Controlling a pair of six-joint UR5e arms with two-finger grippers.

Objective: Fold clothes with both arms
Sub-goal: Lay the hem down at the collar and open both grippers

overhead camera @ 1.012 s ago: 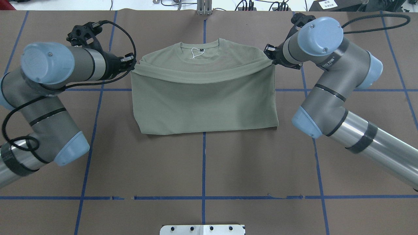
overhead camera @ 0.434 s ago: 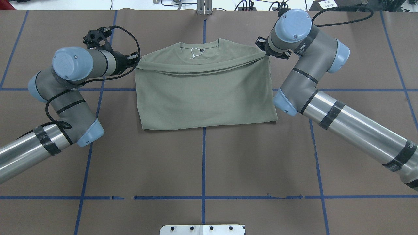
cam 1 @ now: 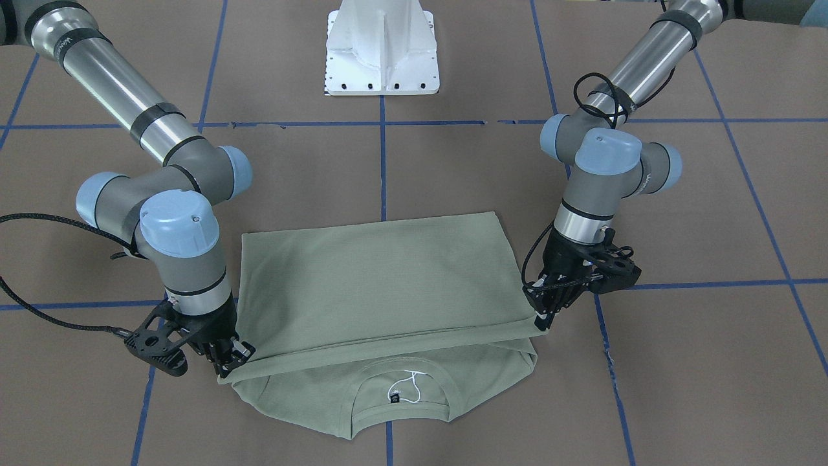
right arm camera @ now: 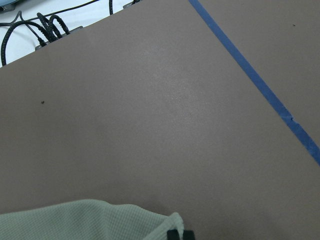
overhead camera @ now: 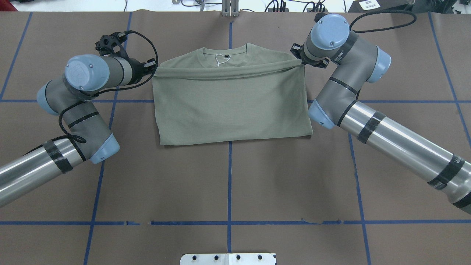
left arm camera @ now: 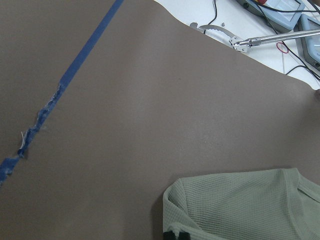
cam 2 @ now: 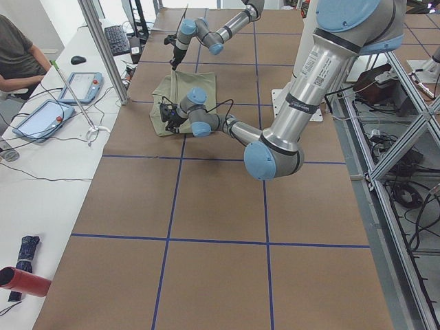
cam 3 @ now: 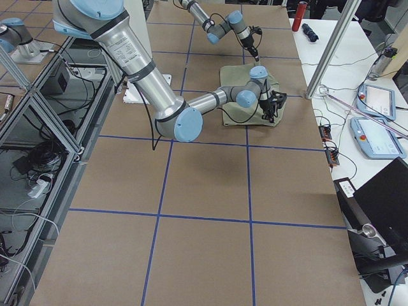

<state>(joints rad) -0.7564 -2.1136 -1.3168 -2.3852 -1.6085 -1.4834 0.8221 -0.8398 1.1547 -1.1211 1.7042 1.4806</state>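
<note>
Folding: shirt [overhead camera: 232,106] sits on the far half of the surface [overhead camera: 228,184], hem half doubled up toward the collar [overhead camera: 224,51].
Grip: left gripper [overhead camera: 152,70] and right gripper [overhead camera: 301,60], jaws pinched on the fold's two corners.
Tip: I'd lower both evenly, edge taut, square below the collar.
Room: lots of surface robot-side; far edge is close.

No legible text anywhere

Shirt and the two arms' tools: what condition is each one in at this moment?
shirt: folded in half, top layer's edge pulled taut short of the collar.
left tool: shut on one corner of that layer.
right tool: shut on the other corner.
neck label: uncovered.
</note>
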